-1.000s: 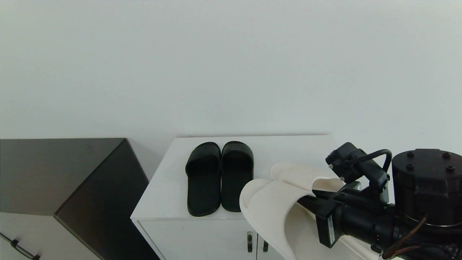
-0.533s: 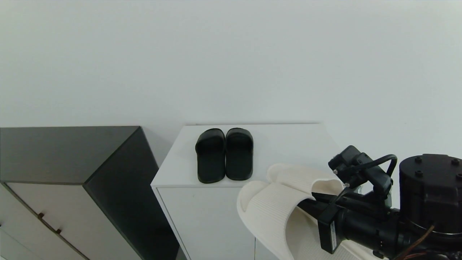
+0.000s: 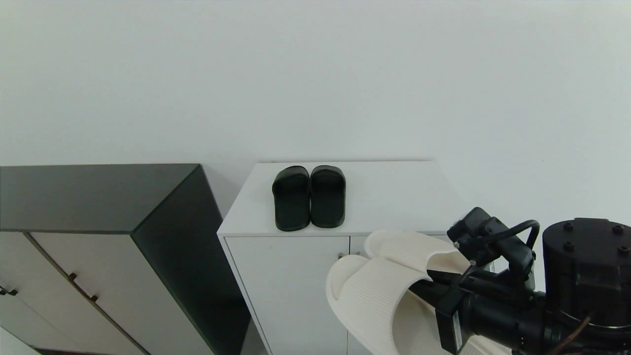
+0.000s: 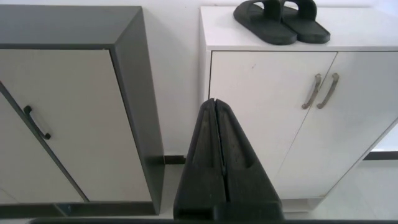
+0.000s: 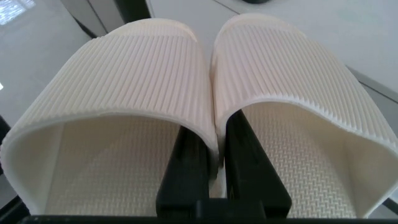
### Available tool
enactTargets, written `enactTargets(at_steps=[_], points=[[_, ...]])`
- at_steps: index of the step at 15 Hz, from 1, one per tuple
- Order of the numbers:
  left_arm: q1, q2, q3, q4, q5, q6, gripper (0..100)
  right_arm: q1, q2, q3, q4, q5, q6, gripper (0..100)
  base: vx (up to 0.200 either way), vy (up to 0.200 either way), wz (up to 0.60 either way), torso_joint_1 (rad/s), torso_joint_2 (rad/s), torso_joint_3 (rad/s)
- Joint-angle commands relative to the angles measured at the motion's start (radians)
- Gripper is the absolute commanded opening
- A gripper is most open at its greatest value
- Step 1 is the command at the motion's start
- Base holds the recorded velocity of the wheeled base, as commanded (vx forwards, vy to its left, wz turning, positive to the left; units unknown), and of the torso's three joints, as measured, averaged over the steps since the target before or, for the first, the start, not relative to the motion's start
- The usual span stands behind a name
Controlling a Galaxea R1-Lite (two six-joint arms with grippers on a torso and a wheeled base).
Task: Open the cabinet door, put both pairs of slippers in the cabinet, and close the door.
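Observation:
A pair of black slippers (image 3: 309,203) (image 4: 281,20) lies side by side on top of the white cabinet (image 3: 384,197) (image 4: 267,118), whose two doors are shut, handles (image 4: 321,91) meeting in the middle. A pair of white ribbed slippers (image 3: 389,281) (image 5: 205,106) hangs in front of the cabinet's right door, with my right gripper (image 5: 211,155) shut on their inner edges, one finger inside each slipper. My left gripper (image 4: 219,134) is shut with nothing in it, held low in front of the gap between the two cabinets.
A dark-topped cabinet (image 3: 98,197) (image 4: 74,112) with pale drawer fronts and dark handles (image 4: 37,122) stands close to the left of the white one. A plain wall rises behind both. Bare floor (image 4: 348,193) lies before the white cabinet.
The head view has shifted: both cabinets now look smaller and higher up, with more of their fronts showing. The right gripper still holds the white slippers the same way.

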Motion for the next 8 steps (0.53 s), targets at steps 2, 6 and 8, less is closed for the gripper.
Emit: enactTargets(at_steps=[2,6,8], points=[[0.000,0.000,0.000,0.000,0.000,0.000,0,0.002,0.003,0.013,-0.003,0.008,-0.012,0,0.000,0.000,0.00,0.000,0.00,0.000],[0.000,0.000,0.000,0.000,0.002,0.004,0,0.002,0.003,0.015,-0.001,0.008,-0.014,0,0.000,0.000,0.00,-0.092,0.21,0.113],[0.000,0.000,0.000,0.000,0.002,0.004,0,0.002,0.003,0.019,-0.001,0.008,-0.014,0,0.000,0.000,0.00,-0.171,0.38,0.212]])
